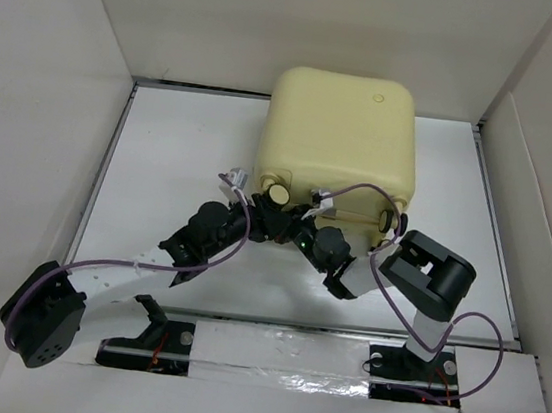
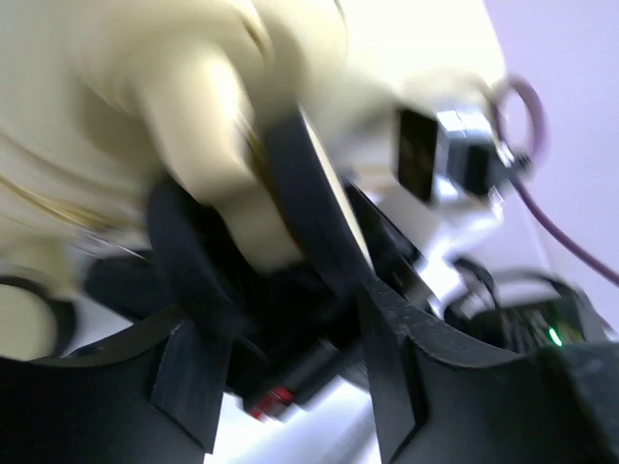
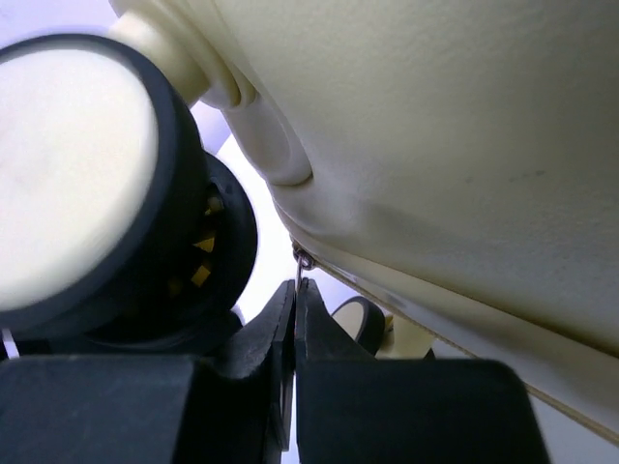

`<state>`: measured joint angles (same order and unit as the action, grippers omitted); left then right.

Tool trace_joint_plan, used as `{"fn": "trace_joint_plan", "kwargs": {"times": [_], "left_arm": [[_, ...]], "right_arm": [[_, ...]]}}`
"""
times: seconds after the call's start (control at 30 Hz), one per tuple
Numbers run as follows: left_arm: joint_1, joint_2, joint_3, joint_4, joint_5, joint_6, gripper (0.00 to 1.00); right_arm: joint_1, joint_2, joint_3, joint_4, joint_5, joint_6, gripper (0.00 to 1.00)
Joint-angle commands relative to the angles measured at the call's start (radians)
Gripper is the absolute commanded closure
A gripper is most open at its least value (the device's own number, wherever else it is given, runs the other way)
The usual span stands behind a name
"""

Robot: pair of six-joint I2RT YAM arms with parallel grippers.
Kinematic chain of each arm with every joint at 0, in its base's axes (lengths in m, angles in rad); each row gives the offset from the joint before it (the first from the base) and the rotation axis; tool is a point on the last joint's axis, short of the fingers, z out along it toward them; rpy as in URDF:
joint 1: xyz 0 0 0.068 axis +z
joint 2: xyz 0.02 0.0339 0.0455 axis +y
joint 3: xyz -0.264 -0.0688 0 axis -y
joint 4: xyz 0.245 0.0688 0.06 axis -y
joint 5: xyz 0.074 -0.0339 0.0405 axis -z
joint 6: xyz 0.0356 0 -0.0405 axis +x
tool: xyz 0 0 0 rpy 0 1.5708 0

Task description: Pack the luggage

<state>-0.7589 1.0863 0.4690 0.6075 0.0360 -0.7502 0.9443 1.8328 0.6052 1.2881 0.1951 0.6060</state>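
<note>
Both the right fingers (image 3: 274,333) and left fingers (image 2: 309,213) are working at the near, wheeled end of the luggage (image 1: 340,134), far across the bench (image 1: 182,155), the right pinching tight at its zip pull (image 3: 304,259), the left half apart around a yellow bit.

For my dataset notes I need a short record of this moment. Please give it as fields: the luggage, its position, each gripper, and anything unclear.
luggage: pale yellow luggage, closed, wheels toward the arms
position: far middle of the white table
left gripper: fingers on either side of a yellow part at the near edge of the luggage
right gripper: shut, tips at a small metal pull on the luggage, beside one of the wheels
unclear: the left wrist view is blurred, so its grip cannot be judged; whether the metal pull is pinched
</note>
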Motion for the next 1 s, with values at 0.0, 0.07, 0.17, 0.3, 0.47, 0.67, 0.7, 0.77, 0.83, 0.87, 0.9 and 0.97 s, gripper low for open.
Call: {"fn": "trace_joint_plan", "kwargs": {"times": [0.0, 0.07, 0.17, 0.3, 0.47, 0.67, 0.7, 0.77, 0.83, 0.87, 0.9, 0.97], "left_arm": [[-0.126, -0.132, 0.010, 0.511, 0.314, -0.067, 1.00], [-0.126, -0.132, 0.000, 0.540, 0.288, -0.072, 1.00], [-0.126, -0.127, -0.001, 0.526, 0.257, -0.071, 1.00], [-0.106, -0.131, -0.018, 0.515, 0.258, -0.066, 1.00], [-0.059, -0.143, -0.044, 0.509, 0.278, -0.072, 1.00], [0.012, -0.234, -0.014, 0.232, 0.239, -0.002, 0.81], [0.012, -0.273, 0.011, 0.148, 0.185, 0.052, 0.75], [0.012, -0.384, 0.016, -0.033, 0.005, 0.083, 0.62], [0.021, -0.451, 0.023, -0.168, -0.143, 0.084, 0.64], [0.021, -0.504, 0.020, -0.277, -0.247, 0.080, 0.74], [0.047, -0.526, 0.010, -0.326, -0.283, 0.075, 0.78], [0.073, -0.561, -0.010, -0.408, -0.303, 0.060, 0.93]], "right_arm": [[0.099, 0.003, 0.047, 0.293, -0.433, 0.175, 1.00], [0.099, 0.006, 0.012, 0.353, -0.442, 0.202, 1.00], [0.099, -0.050, -0.062, 0.256, -0.398, 0.166, 0.72], [0.099, -0.208, -0.168, 0.001, -0.272, 0.062, 0.44], [0.134, -0.418, -0.257, -0.269, -0.134, 0.005, 0.32], [0.146, -0.639, -0.210, -0.619, -0.013, -0.080, 0.29], [0.146, -0.652, -0.199, -0.640, 0.000, -0.080, 0.29], [0.146, -0.684, -0.174, -0.680, 0.023, -0.092, 0.35], [0.146, -0.716, -0.160, -0.703, 0.036, -0.104, 0.46], [0.146, -0.722, -0.147, -0.731, 0.040, -0.118, 0.69], [0.146, -0.730, -0.140, -0.743, 0.040, -0.124, 0.77], [0.146, -0.744, -0.118, -0.785, 0.038, -0.141, 0.82]]}}
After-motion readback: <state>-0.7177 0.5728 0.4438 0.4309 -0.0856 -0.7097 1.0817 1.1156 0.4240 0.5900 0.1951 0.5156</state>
